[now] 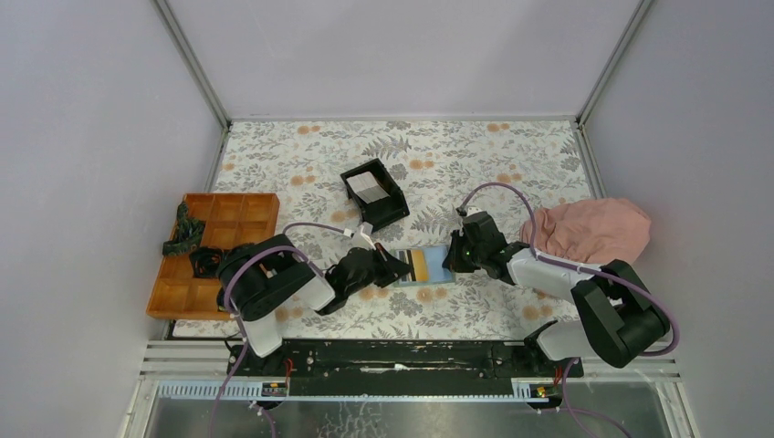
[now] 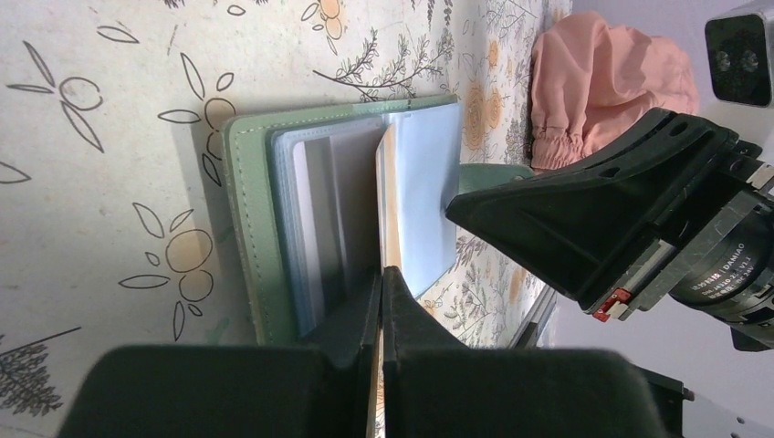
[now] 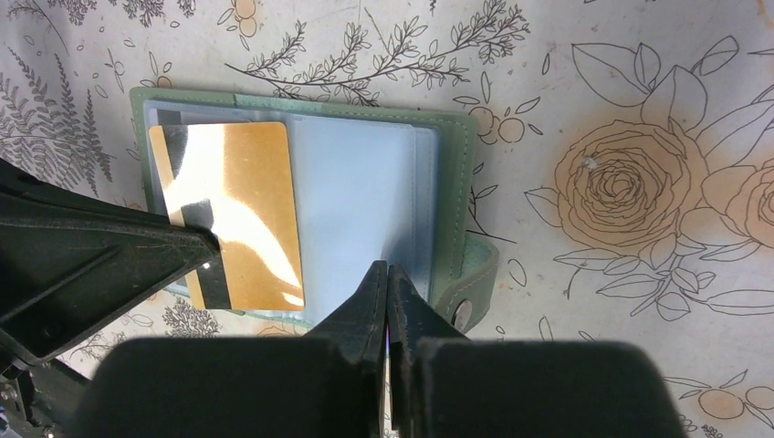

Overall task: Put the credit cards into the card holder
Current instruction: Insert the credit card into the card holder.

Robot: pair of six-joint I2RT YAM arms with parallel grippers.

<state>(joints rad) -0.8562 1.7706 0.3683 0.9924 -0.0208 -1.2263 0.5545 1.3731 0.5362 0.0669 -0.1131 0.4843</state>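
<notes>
1. Nearest to me, in the low middle of the top view, my left gripper [image 1: 391,266] was shut tight on a gold card [image 3: 246,210]. It held the card by one long edge.
2. Just right of it, my right gripper [image 3: 389,272] was shut too. Its tips sat on a light blue page of the card holder [image 3: 301,103]. I could not tell if it pinched the page or only pressed on it.
3. The card holder lay open and flat on the flowery table [image 1: 301,155], between my two grippers. The gold card lay over its left side in the right wrist view. I could not tell if it was in a pocket yet.
4. I think the card is light, thin and stiff, and smooth enough to slip. A pinch on one edge is best, so the far end is free to slide in.
5. I think the holder is soft and light, with floppy pages. A push would make it slide, so it needs pressing down near the open page.
6. Farther back, above the middle, stood a black box [image 1: 388,212] with what looked like pale cards [image 1: 368,187] inside.
7. A pink cloth [image 1: 593,228] lay at the right and an orange tray [image 1: 169,297] at the left.
</notes>
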